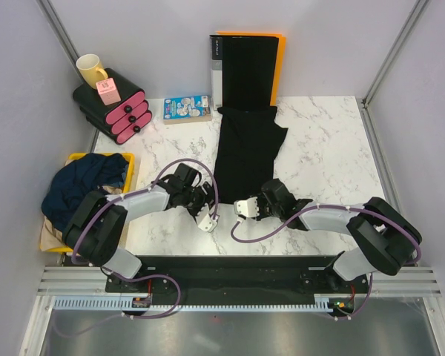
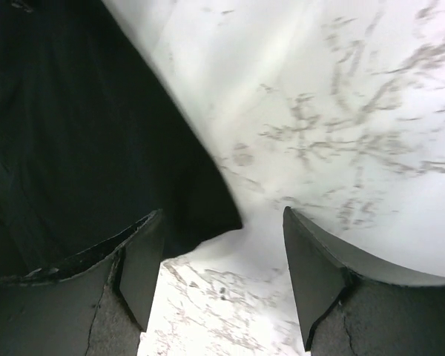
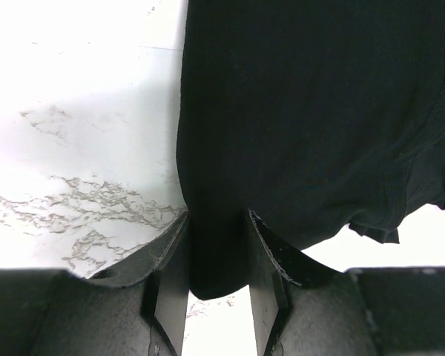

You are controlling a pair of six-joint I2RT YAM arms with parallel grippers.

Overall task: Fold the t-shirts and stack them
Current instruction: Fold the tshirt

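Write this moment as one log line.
black cloth t-shirt: folded narrow | left gripper: open, beside its hem | right gripper: open, hem between jaws

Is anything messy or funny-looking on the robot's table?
Yes. The navy t-shirt is crumpled in a heap spilling over the yellow bin at the left side, unfolded. The black t-shirt lies in a long strip whose far end reaches the binder.

Two black-and-pale-grey jointed robot arms (image 1: 126,204), bolted to a black base rail (image 1: 230,271) low in the frame.
Looping lilac cables (image 1: 195,161) trail along each; white blocks (image 1: 206,221) cap the wrists, and the matte black wedge-shaped fingers (image 2: 322,274) look scuffed at their edges.
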